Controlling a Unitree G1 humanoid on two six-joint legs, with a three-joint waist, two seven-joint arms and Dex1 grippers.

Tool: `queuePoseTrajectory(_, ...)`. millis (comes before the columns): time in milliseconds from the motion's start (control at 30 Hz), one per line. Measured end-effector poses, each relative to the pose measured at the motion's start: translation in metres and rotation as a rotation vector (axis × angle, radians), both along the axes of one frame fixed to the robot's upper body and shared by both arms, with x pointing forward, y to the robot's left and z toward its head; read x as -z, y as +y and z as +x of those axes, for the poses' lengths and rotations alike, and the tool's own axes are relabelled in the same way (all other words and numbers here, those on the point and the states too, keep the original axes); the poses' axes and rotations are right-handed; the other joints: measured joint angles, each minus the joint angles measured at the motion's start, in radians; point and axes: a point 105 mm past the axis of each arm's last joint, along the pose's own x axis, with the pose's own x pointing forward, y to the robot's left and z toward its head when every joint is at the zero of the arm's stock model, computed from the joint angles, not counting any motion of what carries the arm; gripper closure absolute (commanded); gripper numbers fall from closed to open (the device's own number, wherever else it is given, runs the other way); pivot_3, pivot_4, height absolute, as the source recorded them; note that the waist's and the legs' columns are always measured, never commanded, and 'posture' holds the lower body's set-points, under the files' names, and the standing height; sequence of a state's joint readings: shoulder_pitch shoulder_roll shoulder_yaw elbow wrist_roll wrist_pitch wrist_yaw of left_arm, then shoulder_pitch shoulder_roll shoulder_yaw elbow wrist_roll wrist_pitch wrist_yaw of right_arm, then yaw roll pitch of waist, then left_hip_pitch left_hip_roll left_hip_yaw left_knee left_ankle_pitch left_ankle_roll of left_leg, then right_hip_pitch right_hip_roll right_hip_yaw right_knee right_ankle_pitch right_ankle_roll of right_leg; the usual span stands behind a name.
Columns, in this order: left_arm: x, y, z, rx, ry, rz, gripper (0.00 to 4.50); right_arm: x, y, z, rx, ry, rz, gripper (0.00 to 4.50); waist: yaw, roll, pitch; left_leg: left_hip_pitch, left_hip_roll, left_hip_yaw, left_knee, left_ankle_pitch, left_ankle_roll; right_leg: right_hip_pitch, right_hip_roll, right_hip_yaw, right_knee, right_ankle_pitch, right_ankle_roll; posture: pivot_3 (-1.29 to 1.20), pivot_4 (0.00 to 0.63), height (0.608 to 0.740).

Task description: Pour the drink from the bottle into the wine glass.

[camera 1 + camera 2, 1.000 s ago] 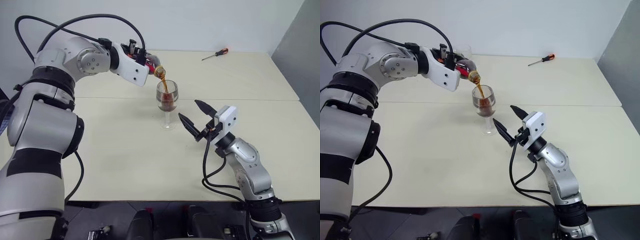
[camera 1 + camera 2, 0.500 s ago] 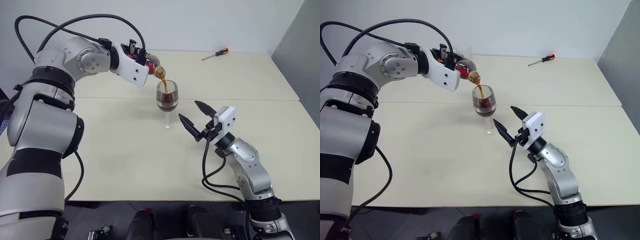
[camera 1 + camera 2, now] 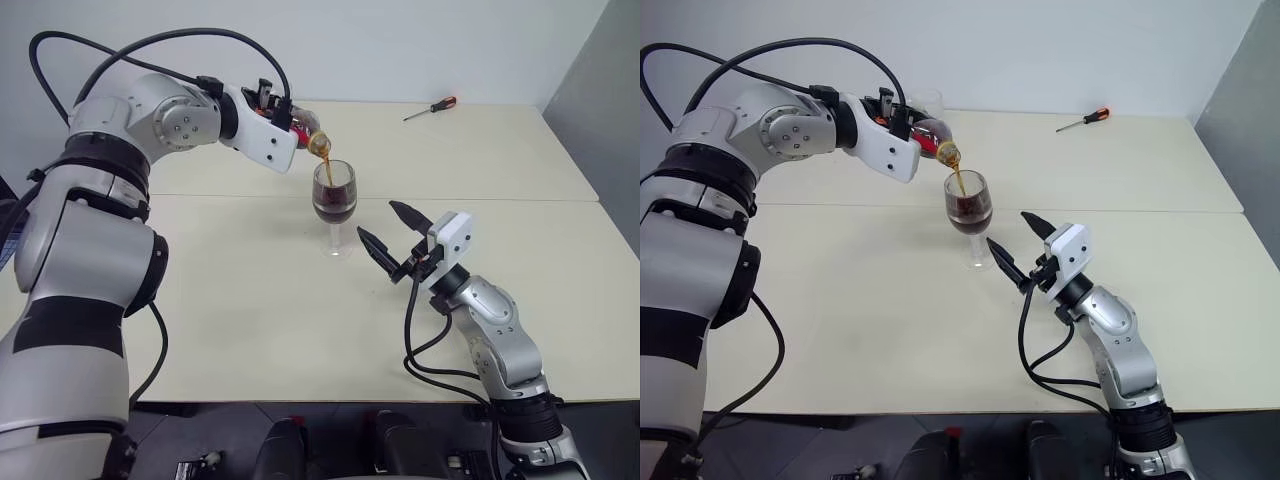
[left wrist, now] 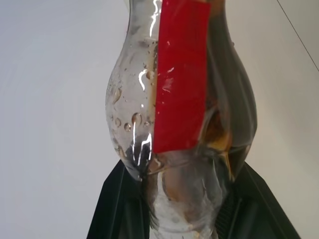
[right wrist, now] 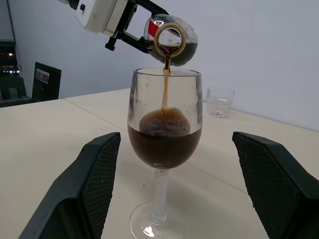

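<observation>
Overhead, tilted bottle (image 3: 932, 135) pours drink (image 5: 165, 142) (foamy) into wine glass (image 3: 969, 205).

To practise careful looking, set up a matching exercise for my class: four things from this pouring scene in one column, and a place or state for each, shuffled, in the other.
Things:
1. bottle
2. wine glass
3. screwdriver
4. right gripper

Places or states:
A. lying at the table's far edge
B. tilted, held in the left gripper
C. open, fingers pointing towards the glass, not touching it
D. upright, partly filled with dark drink

Pairs: 1-B, 2-D, 3-A, 4-C
</observation>
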State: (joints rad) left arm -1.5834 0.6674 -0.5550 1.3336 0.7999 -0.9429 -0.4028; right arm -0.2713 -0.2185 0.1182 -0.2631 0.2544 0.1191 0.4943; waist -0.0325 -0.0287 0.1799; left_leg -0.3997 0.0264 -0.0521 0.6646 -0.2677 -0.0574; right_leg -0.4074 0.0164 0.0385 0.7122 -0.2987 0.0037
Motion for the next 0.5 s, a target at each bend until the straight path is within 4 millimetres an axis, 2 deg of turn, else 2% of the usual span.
queuePoseTrajectory(500,-0.0021,-0.0014,-0.0003,0.004,-0.004,0.000,3.26,0.0000,0.0001,0.0000,0.000,0.000,0.001,0.64,0.000,0.000,0.000,0.000,0.000,0.000,0.000,0.000,0.000,0.000,0.000,0.000,0.000,0.000,0.000,0.00,0.150,0.740)
